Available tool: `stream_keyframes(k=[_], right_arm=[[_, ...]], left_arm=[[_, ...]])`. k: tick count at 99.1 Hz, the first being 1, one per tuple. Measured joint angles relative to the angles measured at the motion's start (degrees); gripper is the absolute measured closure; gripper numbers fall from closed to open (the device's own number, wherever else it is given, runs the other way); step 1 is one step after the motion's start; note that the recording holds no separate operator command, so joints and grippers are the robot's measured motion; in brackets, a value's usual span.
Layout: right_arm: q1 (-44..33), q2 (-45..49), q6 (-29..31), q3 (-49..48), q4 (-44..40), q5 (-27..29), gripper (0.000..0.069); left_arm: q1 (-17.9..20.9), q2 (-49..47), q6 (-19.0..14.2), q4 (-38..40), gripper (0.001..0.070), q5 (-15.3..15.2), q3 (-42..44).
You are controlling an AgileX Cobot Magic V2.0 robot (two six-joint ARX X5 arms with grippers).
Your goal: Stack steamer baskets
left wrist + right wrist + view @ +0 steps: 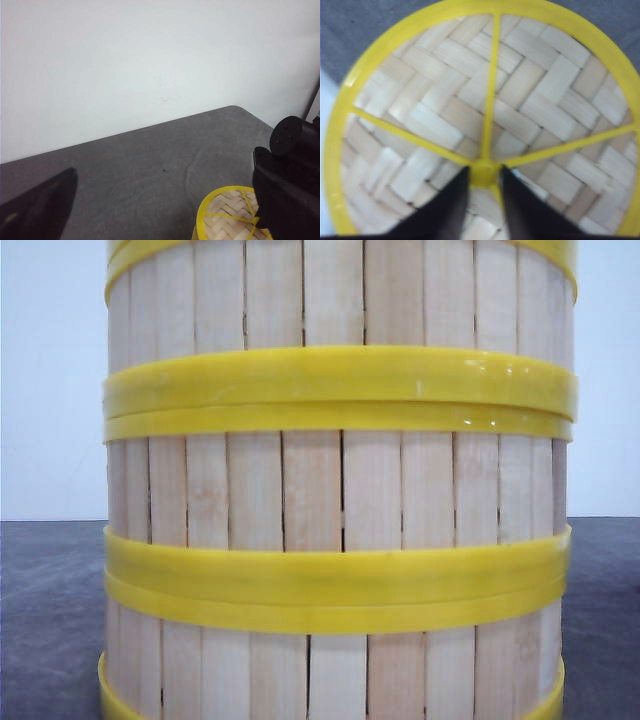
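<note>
Three steamer baskets (340, 490) stacked in one column on the grey table (50, 620), close to the front camera; right gripper (482, 200) narrowly open around the top basket's hub, left gripper (150, 220) wide open, empty.

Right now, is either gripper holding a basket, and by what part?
The right gripper straddles the yellow hub of the top steamer basket's spoked base; whether it actually pinches it cannot be told. The left gripper is open, holding nothing.
</note>
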Motion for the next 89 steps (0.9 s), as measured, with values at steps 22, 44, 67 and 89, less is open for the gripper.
stream_keyframes(k=[22, 44, 67, 89], right_arm=[[-0.09, -0.09, -0.68, 1.84, 0.74, 0.13, 0.0332], [0.44, -8.35, -7.48, 3.82, 14.08, 1.11, 0.0572], [2.47, -28.33, -17.27, -4.98, 24.09, 12.44, 0.0671], [-1.51, -58.07, -18.75, -39.6, 43.52, 29.38, 0.0674]], left_arm=[[0.0, 0.0, 0.0, 0.0, 0.0015, 0.0, 0.0], [0.0, -0.07, 0.28, -0.02, 0.0181, -0.04, -0.76], [0.0, -5.03, 0.9, 2.6, 0.0664, -12.9, -15.12], [-0.02, -29.57, 3.26, 35.41, 0.0685, -17.81, -53.29]])
